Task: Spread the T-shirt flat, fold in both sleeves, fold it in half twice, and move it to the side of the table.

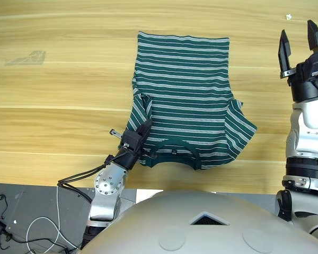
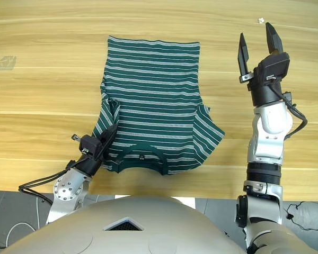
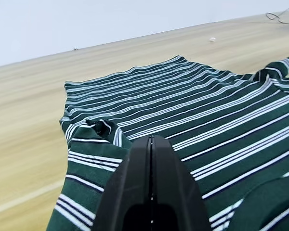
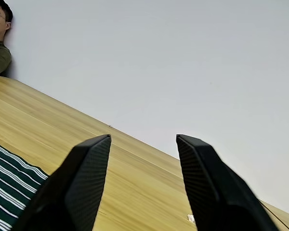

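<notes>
T-shirt (image 1: 185,90): dark green, thin white stripes, flat mid-width on table (image 1: 58,106), collar at near edge, left sleeve bunched inward, right sleeve spread | left gripper (image 1: 146,125): fingers pressed shut, tips on left shoulder | right gripper (image 1: 298,32): fingers wide apart, empty, toward table's right edge

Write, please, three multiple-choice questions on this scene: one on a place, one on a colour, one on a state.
1. Where is the right claw?
A. on the collar
B. over bare table, to the right of the T-shirt
C. on the left sleeve

2. Which colour is the T-shirt?
A. dark green with pale stripes
B. plain red
C. yellow

3. How is the left claw?
A. wide open
B. holding a cup
C. shut

Answers: 1 B, only wood lies below it; 2 A, the stripes run across the green cloth; 3 C, its fingers are pressed together at the T-shirt's left side.
</notes>
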`<state>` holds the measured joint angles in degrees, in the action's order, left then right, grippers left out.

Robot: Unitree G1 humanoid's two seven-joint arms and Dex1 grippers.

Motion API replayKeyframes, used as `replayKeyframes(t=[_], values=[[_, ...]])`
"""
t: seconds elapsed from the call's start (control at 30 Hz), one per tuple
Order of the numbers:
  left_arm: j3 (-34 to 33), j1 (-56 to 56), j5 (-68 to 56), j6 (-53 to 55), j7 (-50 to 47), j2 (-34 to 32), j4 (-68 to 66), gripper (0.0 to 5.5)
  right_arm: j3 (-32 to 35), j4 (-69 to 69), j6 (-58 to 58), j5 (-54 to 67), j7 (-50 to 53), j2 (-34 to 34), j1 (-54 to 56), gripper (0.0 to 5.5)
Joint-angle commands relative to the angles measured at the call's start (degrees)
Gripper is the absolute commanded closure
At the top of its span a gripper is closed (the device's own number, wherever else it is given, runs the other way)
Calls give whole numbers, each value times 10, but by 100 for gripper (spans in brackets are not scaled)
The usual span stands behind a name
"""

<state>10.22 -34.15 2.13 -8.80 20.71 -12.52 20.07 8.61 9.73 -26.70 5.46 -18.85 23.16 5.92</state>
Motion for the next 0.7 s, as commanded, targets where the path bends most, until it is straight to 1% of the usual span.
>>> replayKeyframes(t=[0.03,0.37,0.63,0.7], values=[[13,3,20,-9,-10,-7,-10,549,-2,0,6,-2,0,-5,-2,299],[38,3,58,-26,-16,-32,-26,549,-3,-3,8,-2,1,-6,-8,299],[64,-7,51,-43,-1,-50,-17,549,-4,-2,9,-1,-2,-6,-9,299],[66,-8,52,-43,-2,-53,-17,526,-4,-3,9,-1,-1,-6,-10,299]])
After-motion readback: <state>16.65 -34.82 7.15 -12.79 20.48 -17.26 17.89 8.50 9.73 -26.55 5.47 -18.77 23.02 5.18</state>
